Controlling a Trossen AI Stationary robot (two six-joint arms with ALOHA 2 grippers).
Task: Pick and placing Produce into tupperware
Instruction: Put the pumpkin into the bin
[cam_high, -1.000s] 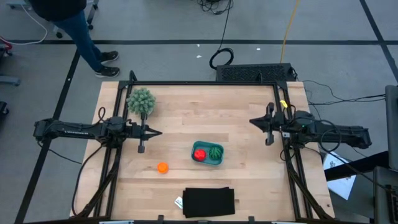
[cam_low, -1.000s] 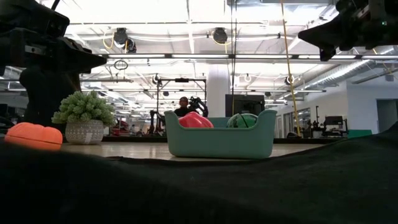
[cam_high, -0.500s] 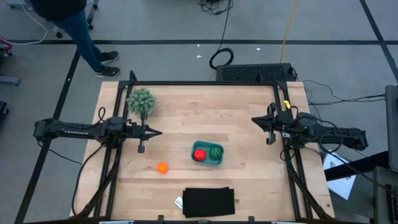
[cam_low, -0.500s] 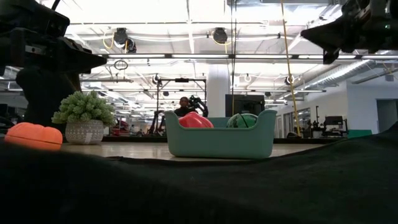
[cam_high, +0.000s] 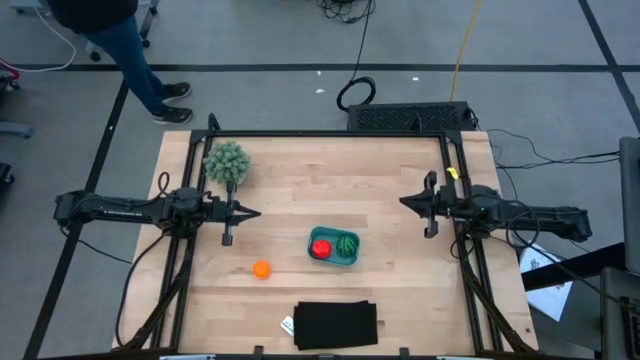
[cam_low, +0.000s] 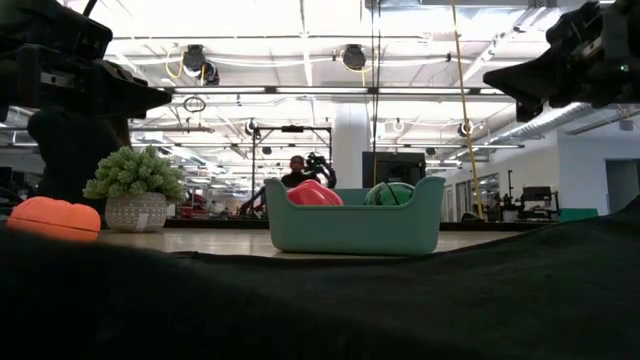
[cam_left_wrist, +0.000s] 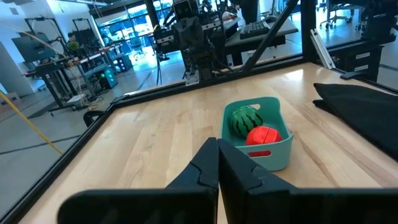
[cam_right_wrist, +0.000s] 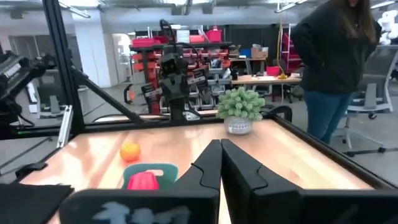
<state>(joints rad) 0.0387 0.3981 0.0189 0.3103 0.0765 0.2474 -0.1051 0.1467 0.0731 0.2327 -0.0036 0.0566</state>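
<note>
In the high view the teal tub (cam_high: 334, 247) sits a little below the centre of the frame, with the red ball (cam_high: 321, 248) and the striped green ball (cam_high: 346, 244) inside it. The orange ball (cam_high: 261, 269) lies on the table (cam_high: 330, 190), at lower left of the tub. The left gripper (cam_high: 252, 213) at centre left and the right gripper (cam_high: 407, 200) at centre right both have their fingers pressed together, holding nothing.
</note>
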